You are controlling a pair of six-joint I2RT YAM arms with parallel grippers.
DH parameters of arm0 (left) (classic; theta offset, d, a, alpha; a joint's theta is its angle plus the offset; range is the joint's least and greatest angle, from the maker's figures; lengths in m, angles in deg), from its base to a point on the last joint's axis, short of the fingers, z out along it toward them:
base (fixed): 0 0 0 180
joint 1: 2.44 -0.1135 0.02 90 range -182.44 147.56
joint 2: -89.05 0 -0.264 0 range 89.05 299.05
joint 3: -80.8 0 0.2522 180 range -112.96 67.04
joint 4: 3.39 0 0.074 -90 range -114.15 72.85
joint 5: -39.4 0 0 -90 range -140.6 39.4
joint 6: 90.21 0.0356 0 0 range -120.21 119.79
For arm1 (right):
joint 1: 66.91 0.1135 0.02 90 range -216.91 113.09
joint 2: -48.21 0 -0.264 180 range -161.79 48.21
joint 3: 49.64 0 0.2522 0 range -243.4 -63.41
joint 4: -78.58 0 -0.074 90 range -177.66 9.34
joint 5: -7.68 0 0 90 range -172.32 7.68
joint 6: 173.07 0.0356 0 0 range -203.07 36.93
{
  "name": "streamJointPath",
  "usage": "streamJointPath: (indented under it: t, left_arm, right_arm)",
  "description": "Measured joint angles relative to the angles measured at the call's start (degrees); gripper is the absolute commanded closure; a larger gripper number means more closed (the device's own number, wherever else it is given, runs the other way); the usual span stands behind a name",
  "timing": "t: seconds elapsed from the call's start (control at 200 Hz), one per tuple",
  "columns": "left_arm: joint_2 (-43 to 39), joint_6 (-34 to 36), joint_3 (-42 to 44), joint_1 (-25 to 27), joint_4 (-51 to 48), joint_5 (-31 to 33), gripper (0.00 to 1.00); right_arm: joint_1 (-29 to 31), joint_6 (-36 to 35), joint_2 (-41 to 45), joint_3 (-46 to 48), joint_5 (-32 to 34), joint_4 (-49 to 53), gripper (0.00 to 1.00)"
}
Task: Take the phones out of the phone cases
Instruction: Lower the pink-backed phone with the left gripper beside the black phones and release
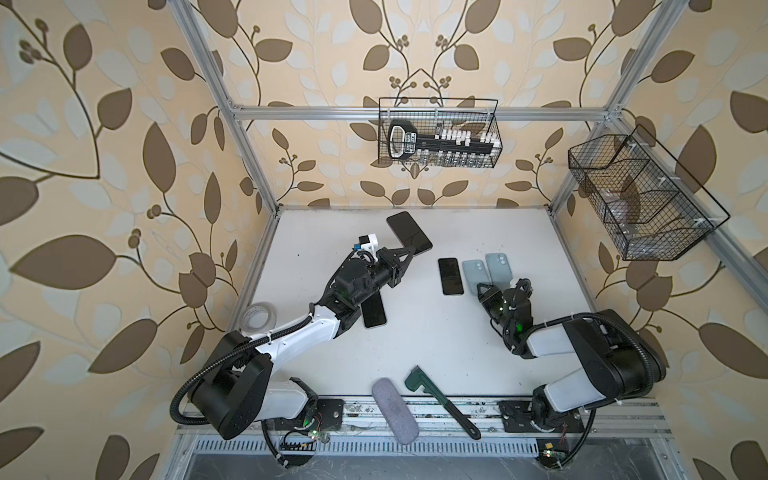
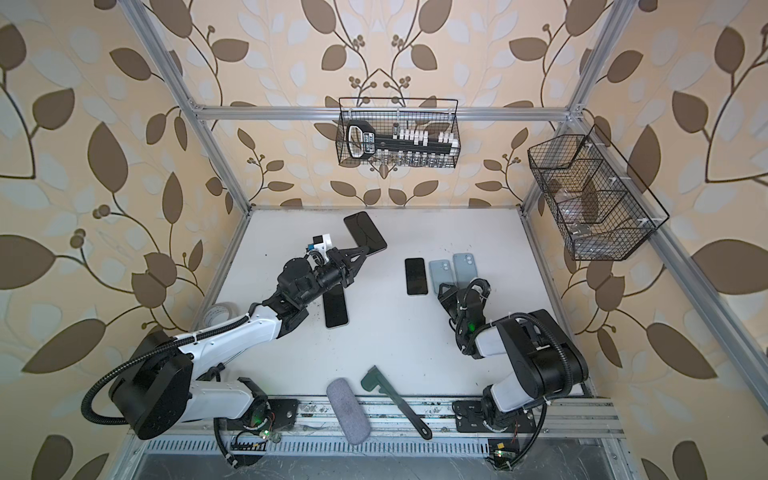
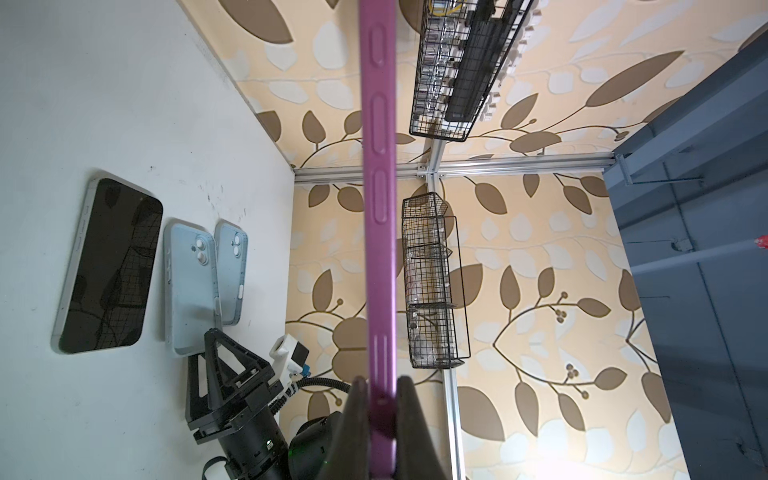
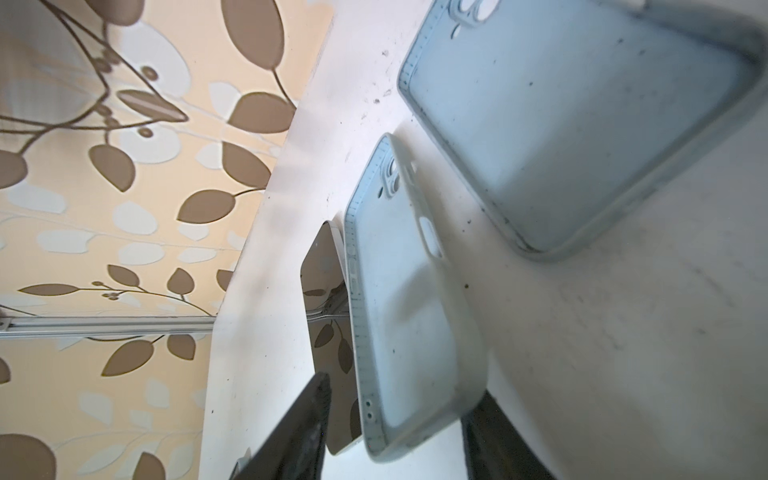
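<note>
In both top views the left gripper pinches the near edge of a purple phone, held clear of the table near the middle of its far edge, dark face up toward the camera; a second phone lies under that arm; the right gripper sits at the near end of a blue case, flat between a bare phone and a spare case; the table's middle lies open; a pouch and tool cross the front edge, tape sits at the left edge. Left wrist view: the fingers are clamped on the purple phone, seen edge-on. Right wrist view: the right gripper has its jaws apart, wider than the blue case lying between them; a gap shows on the bare phone side; contact on the other side cannot be told.
</note>
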Motion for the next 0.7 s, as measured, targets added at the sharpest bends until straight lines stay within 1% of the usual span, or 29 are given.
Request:
streamJointPath:
  t: [0.14,0.255,0.48,0.565,0.7]
  left_arm:
    - [0.00,0.20,0.48,0.00,-0.15,-0.22,1.00]
    - [0.00,0.68,0.59,-0.02,-0.92,-0.94,1.00]
    - [0.00,4.31,0.59,-0.15,-5.35,-1.66,1.00]
    - [0.02,7.19,0.07,-0.39,-8.83,-2.86,1.00]
    - [0.17,13.44,-2.86,-0.39,-17.42,-4.59,1.00]
  right_arm:
    - [1.46,-1.88,4.76,0.00,3.52,4.79,0.43]
    - [2.29,-3.69,7.91,0.00,5.88,8.24,0.43]
    - [2.43,-6.47,12.17,0.20,8.52,12.68,0.42]
    - [2.40,-7.78,14.16,0.24,8.66,13.81,0.34]
    - [2.08,-11.34,18.34,0.20,7.87,16.52,0.22]
